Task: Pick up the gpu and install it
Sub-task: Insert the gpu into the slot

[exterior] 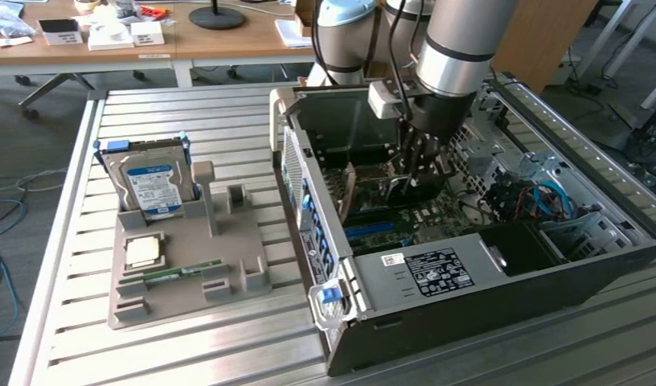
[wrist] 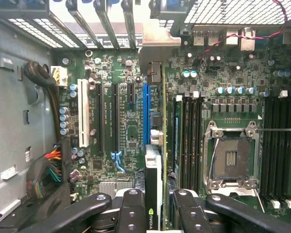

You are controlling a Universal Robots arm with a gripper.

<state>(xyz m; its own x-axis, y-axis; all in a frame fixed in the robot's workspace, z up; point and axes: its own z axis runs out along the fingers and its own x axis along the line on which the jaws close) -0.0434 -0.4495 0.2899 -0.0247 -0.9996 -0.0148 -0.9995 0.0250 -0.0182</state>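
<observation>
Gripping the gpu (wrist: 154,171) edge-on, hand (wrist: 157,200) hides its end.

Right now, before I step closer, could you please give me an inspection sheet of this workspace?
Surface: slatted metal table, carrying an open computer case.
Job's things: gpu held edge-on over the motherboard, beside the blue slot; seating cannot be told.
Clutter: grey fixture holding an upright hard drive, a RAM stick and a CPU.
Gripper: gripper inside the case, shut on the gpu.
Cables: blue cables in the case; coloured wire bundle by the motherboard.
Surroundings: wooden desk behind the table; floor cables beside it.
</observation>
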